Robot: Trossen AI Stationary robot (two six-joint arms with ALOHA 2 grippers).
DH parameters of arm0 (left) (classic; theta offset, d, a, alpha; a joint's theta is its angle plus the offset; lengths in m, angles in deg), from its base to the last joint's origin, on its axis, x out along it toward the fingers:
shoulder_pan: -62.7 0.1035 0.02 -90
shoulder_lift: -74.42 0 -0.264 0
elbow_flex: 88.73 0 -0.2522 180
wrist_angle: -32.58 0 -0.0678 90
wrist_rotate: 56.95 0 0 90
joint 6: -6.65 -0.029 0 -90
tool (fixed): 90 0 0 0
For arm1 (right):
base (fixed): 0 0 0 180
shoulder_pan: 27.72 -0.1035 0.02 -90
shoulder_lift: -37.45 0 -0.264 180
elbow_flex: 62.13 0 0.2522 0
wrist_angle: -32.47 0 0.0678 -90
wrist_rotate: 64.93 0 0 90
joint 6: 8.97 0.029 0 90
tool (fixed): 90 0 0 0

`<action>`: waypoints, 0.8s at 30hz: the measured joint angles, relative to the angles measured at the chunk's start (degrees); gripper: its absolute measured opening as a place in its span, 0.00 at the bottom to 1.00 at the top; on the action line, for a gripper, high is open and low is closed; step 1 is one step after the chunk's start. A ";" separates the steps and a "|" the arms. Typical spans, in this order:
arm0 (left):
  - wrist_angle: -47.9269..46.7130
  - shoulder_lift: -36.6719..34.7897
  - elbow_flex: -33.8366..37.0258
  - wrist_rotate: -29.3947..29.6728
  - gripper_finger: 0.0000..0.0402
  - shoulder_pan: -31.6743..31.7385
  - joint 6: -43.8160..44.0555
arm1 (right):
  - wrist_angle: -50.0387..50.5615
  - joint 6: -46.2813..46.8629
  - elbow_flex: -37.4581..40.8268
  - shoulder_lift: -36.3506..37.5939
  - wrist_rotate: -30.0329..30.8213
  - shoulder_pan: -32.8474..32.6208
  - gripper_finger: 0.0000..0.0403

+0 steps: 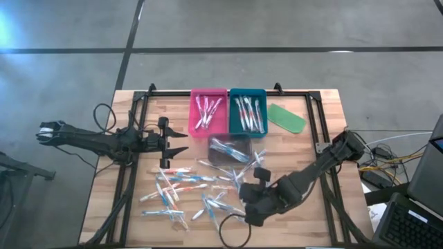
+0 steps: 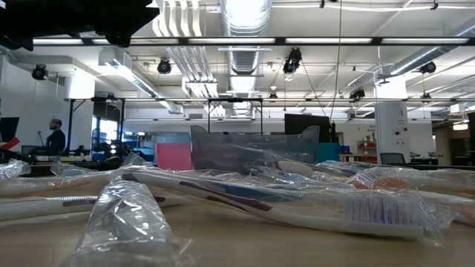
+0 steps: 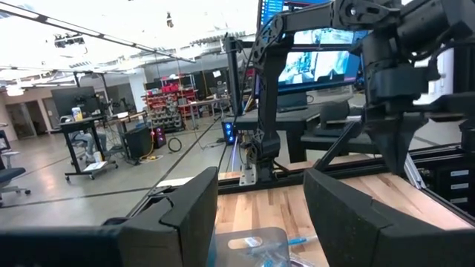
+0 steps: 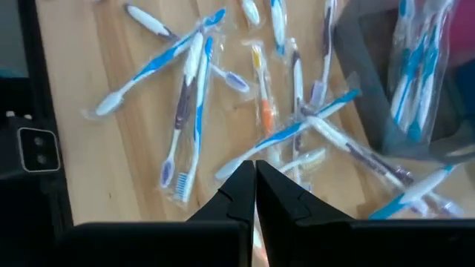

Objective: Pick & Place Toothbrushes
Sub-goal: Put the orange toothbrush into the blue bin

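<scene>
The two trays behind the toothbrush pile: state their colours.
Left tray pink, right tray teal; clearest in the high view.

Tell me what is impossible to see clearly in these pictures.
- Whether the shut right gripper pinches a toothbrush: the right wrist view shows its own fingers covering the spot.
- Contents of the pink tray in the low view: it has wrapped toothbrushes in front.
</scene>
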 joint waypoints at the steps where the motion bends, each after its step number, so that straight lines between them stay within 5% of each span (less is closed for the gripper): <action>1: -0.16 0.00 0.00 0.00 0.51 0.02 0.00 | -0.35 0.69 0.71 0.00 0.01 -0.25 0.02; 15: -0.30 0.00 0.00 0.00 0.51 0.01 0.00 | -5.55 5.49 11.56 -0.02 -0.09 -0.91 0.03; 24: -0.30 0.00 0.00 0.01 0.51 0.02 0.00 | -15.01 13.22 19.39 -0.04 -0.18 2.47 0.18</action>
